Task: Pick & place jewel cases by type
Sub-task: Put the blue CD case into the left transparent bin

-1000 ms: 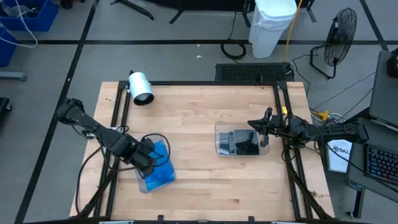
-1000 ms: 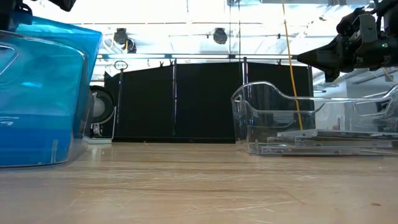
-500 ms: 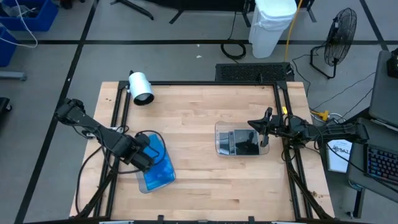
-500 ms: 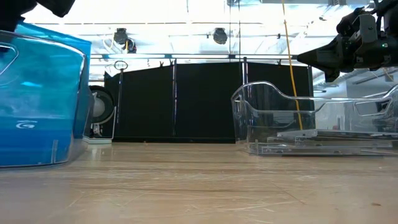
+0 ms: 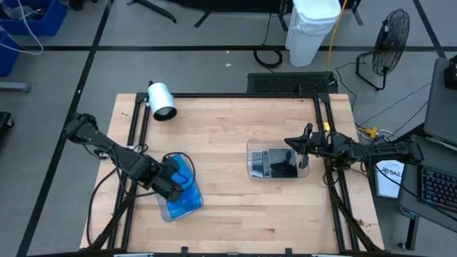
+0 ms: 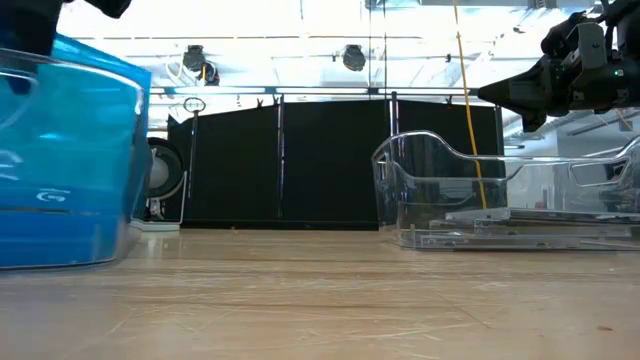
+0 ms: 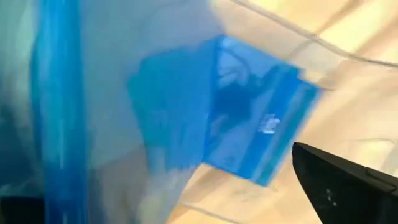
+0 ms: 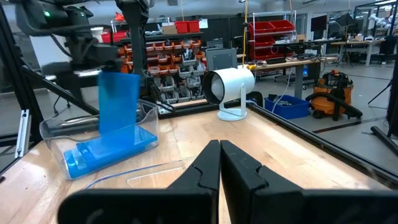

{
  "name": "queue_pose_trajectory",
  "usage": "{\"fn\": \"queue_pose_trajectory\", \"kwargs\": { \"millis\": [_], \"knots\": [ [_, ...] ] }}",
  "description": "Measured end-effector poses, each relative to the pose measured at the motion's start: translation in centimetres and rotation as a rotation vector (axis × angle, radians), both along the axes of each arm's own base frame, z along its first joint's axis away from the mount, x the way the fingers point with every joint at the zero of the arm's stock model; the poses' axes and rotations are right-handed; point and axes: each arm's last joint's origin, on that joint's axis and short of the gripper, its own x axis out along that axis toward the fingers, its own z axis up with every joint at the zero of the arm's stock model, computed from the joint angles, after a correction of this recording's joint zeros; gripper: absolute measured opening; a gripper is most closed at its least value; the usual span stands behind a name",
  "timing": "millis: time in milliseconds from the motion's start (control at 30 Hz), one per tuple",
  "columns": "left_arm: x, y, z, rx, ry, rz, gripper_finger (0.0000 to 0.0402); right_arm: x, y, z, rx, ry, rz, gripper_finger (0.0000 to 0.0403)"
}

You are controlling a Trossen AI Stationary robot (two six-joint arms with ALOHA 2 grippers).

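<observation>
Over the worktop's left front, the left tool [image 5: 178, 183] is spread wide, empty, above a bright blue square jewel case [image 8: 119, 101] standing tilted in a clear rounded plastic tray [image 5: 163, 211]. The right tool [image 5: 290, 143] is shut over another clear tray [image 5: 250, 165] holding dark cases [image 5: 278, 163].

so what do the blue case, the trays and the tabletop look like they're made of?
Blue jewel case: translucent glossy plastic, going by the light passing through it.
Left tray and right tray: clear rigid plastic; the background shows through, edges glint.
Tabletop: light wood, probably butcher block, with visible plank seams and a matte finish.
</observation>
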Motion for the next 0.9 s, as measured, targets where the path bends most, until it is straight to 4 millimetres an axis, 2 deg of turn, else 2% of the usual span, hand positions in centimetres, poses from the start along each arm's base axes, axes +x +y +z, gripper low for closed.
{"fn": "queue_pose_trajectory", "kwargs": {
  "millis": [100, 267, 367, 567, 900],
  "knots": [
    [0.72, -0.60, 0.13, -0.085, -0.060, -0.035, 0.0398, 0.00, 0.00, 0.00, 0.000, 0.001, 0.000, 0.0004],
    [1.17, -1.04, 0.28, -0.241, -0.044, -0.123, 0.0399, 0.00, 0.00, -0.01, 0.000, 0.000, 0.000, 0.0004],
    [0.95, -0.89, 0.21, -0.221, -0.022, -0.123, 0.0399, 0.00, 0.00, -0.01, 0.000, 0.001, 0.000, 0.0004],
    [0.50, -0.15, 0.05, -0.060, -0.015, -0.111, 0.0399, 0.00, 0.00, -0.01, 0.000, 0.001, 0.000, 0.0004],
    [1.19, -0.46, 0.17, -0.097, -0.096, 0.056, 0.0399, 0.00, 0.00, -0.02, 0.000, 0.001, 0.000, 0.0004]
  ]
}}
